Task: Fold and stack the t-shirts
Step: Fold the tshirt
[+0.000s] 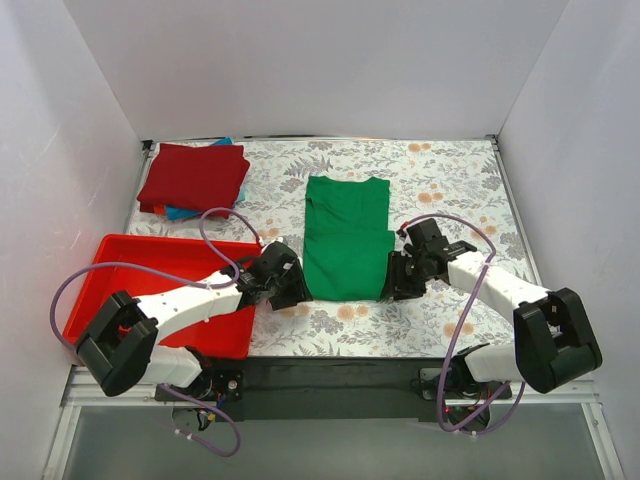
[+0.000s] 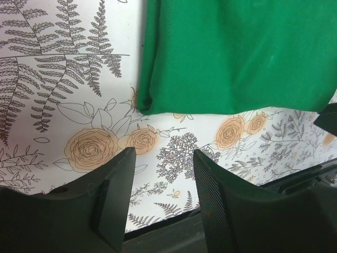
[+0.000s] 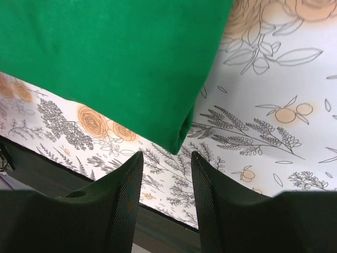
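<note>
Folded dark red t-shirt [image 1: 192,175] lies well beyond and left of L gripper [image 2: 163,155], jaws spread, empty, just short of green t-shirt [image 1: 345,240] near-left corner; R gripper [image 3: 166,156], also spread, faces near-right corner, prob. poised to pinch both for next fold.

top: high at 6 o'clock, looks down on whole table [image 1: 450,170] | left wrist: close over table, shirt [image 2: 237,52] at 1 o'clock | right wrist: close, shirt [image 3: 105,52] at 11 o'clock | shared: shirt's near hem
</note>
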Controlling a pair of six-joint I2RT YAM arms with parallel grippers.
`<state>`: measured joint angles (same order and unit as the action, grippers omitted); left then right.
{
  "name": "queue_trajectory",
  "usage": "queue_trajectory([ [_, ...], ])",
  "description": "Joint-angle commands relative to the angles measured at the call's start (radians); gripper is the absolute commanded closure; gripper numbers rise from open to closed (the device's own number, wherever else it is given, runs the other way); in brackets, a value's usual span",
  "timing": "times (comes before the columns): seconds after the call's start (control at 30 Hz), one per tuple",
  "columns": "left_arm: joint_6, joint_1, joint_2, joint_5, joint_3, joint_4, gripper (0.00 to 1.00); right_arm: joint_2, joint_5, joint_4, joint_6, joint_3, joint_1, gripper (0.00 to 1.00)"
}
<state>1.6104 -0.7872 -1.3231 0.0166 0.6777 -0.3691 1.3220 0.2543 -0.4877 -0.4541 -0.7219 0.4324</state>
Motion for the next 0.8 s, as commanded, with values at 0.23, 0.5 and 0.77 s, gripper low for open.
queue_trajectory([
  [0.23,0.025,0.006,-0.010,-0.001,-0.012,0.047,0.53,0.049,-0.012,0.116,0.012,0.045,0.005,0.53],
  [0.5,0.023,0.008,-0.050,-0.006,-0.012,0.065,0.53,0.088,-0.024,0.170,0.018,0.047,0.005,0.64],
  [0.77,0.025,0.009,-0.103,0.020,-0.007,0.070,0.53,0.075,-0.020,0.170,0.020,0.088,0.005,0.91],
])
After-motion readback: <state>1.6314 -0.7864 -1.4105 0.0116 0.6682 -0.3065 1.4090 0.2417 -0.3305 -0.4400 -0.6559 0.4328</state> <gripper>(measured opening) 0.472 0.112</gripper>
